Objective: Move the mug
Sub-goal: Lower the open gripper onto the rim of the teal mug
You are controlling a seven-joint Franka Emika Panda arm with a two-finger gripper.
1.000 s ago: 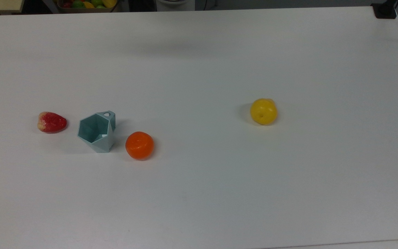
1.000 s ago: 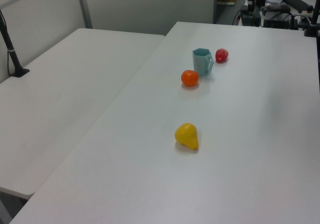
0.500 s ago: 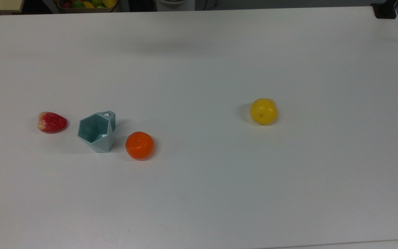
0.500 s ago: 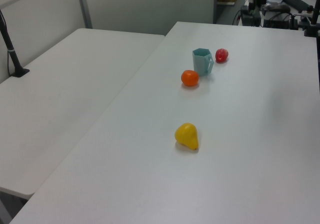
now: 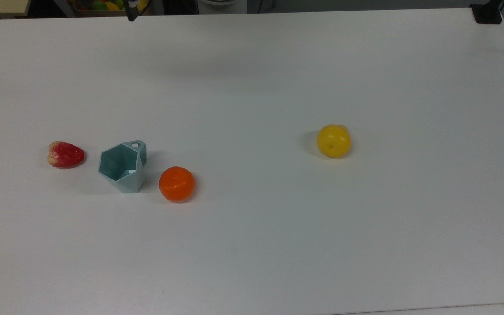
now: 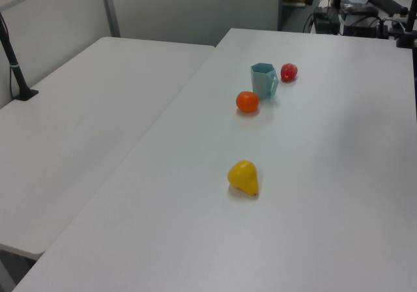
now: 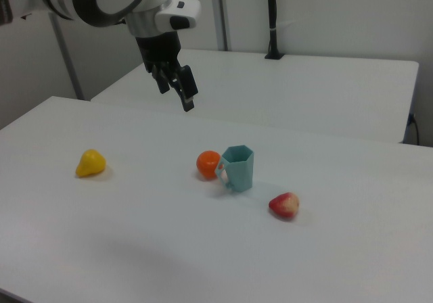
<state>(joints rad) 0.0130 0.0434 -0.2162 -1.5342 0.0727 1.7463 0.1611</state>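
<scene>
Mug (image 7: 239,168) upright mid-table between orange (image 7: 208,164) and strawberry (image 7: 285,205), below and toward right view's right of raised gripper (image 7: 184,93); gripper open and empty.

so the arm comes in from the right view's upper left, white links with a dark wrist, and the gripper (image 7: 183,92) hangs in the air tilted down toward the right view's right, its black fingers (image 7: 189,90) wide apart
</scene>
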